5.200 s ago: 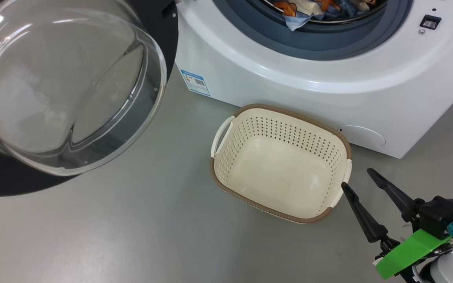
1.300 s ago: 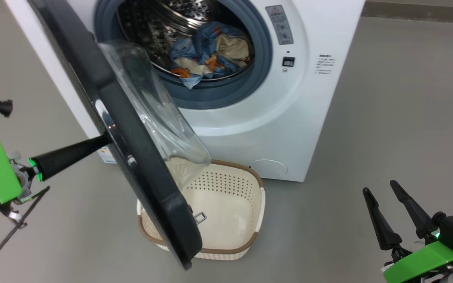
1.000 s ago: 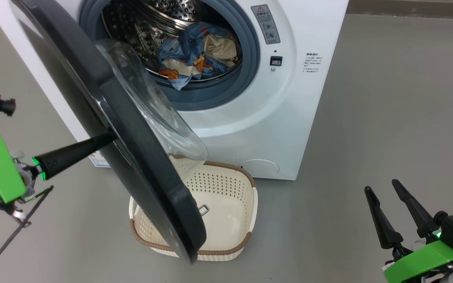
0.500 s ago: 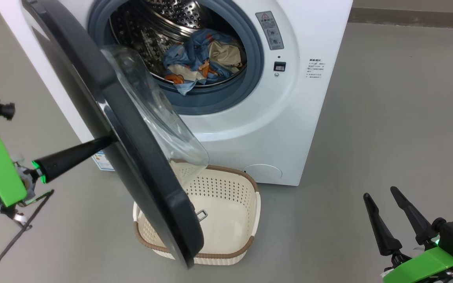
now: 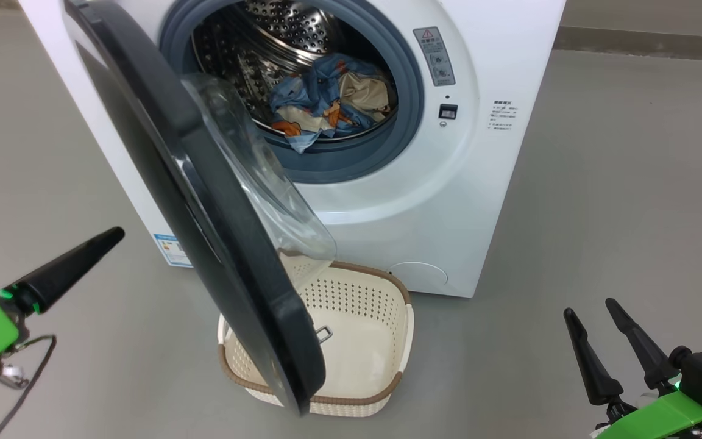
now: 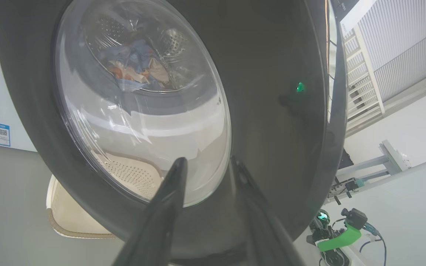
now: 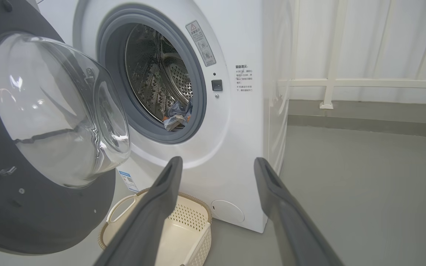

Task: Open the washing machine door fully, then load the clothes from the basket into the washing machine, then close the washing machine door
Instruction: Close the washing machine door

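Here, in your head view, the big white boxy front-loading washing machine (image 5: 424, 201) stands with its round, black-rimmed, glass-bowled door (image 5: 205, 201) swung partway out. The light blue and cream printed clothes (image 5: 326, 103) lie inside the perforated steel drum (image 5: 265, 36). The small cream perforated plastic basket (image 5: 357, 299) sits on the grey floor (image 5: 601, 183) just below the door's lower edge. Your right gripper (image 5: 588, 308) hovers low at the right, fingers spread, released. In the left wrist view, your left gripper (image 6: 207, 162) points at the door's outer face, fingers parted, grasping nothing. In the right wrist view, the basket sits against the machine's base.
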Robot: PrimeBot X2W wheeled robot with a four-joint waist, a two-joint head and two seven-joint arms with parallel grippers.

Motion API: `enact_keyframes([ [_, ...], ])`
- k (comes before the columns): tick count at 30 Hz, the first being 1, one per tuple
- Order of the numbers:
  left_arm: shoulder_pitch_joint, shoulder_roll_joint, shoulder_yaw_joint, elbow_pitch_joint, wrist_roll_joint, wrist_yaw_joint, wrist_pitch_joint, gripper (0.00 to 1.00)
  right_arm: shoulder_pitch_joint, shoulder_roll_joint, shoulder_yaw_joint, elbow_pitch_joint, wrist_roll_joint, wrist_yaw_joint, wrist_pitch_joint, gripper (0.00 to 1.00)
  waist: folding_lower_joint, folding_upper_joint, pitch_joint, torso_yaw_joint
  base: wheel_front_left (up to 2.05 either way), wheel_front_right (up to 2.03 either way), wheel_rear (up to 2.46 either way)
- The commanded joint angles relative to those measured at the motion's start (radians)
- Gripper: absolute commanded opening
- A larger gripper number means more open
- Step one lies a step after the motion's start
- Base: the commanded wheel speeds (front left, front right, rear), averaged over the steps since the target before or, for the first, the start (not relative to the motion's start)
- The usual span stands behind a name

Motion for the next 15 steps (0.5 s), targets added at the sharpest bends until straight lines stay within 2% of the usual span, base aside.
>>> enact_keyframes([
  [1,-0.009,0.053,0.057,-0.023,0.017,-0.005,-0.034,1.00,-0.006,-0.018,0.012,-0.022,-0.014,0.004,-0.008,1.00,0.0001,0.0000,-0.003,0.004,0.00,0.00,0.00],
  [15,0.161,0.060,0.017,0.035,0.072,-0.005,-0.337,1.00,-0.001,-0.010,0.017,-0.022,-0.012,0.004,-0.008,1.00,0.0001,0.0000,-0.015,0.013,0.00,0.00,0.00],
])
